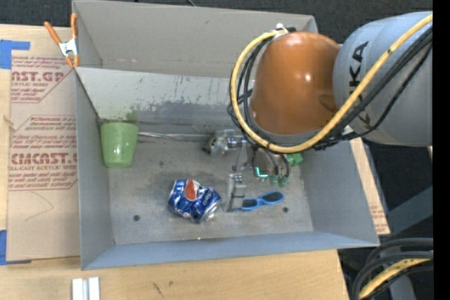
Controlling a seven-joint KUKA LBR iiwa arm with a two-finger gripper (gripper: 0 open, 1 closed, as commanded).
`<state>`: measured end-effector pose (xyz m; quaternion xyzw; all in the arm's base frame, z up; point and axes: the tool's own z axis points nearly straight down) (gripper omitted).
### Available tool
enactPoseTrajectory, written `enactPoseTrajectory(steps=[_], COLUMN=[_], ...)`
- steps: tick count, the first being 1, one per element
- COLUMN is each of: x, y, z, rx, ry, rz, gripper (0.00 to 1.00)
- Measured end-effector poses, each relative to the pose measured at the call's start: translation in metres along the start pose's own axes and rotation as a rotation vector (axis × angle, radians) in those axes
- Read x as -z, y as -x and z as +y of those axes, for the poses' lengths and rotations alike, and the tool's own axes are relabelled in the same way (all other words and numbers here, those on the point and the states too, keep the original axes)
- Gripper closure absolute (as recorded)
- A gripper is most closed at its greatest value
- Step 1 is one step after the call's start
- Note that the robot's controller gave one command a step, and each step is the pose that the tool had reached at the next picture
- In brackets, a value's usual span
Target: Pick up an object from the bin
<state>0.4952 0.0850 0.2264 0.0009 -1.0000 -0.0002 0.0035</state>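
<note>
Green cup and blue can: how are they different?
The green plastic cup is plain pale green, but the crushed blue metal drink can is blue with red and white marks. The cup keeps its smooth shape, while the can is squashed and crumpled. The cup lies by the left wall, far from the tool, and the can lies just left of it. Both rest on the floor of the grey bin.

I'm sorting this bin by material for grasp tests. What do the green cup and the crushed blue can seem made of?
The green cup looks like plastic: uniform pale green with a matte, unmarked surface. The crushed can seems to be thin painted metal, probably aluminium: sharp dents and shiny creases across its blue, red and white print.
</note>
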Motion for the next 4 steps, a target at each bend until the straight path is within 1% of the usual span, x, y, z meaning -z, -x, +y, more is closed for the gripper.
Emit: enactPoseTrajectory(steps=[1, 2, 3, 4], x=[-0.161, -0.157, -0.041, 0.087], y=[0.000, 0.001, 0.016, 0.013], z=[0.030, 0.029, 0.007, 0.002], rx=[0.005, 0.003, 0.032, 0.024], ry=[0.001, 0.001, 0.000, 0.001], rz=[-0.001, -0.006, -0.016, -0.018], gripper=[0.00, 1.00, 1.00, 1.00])
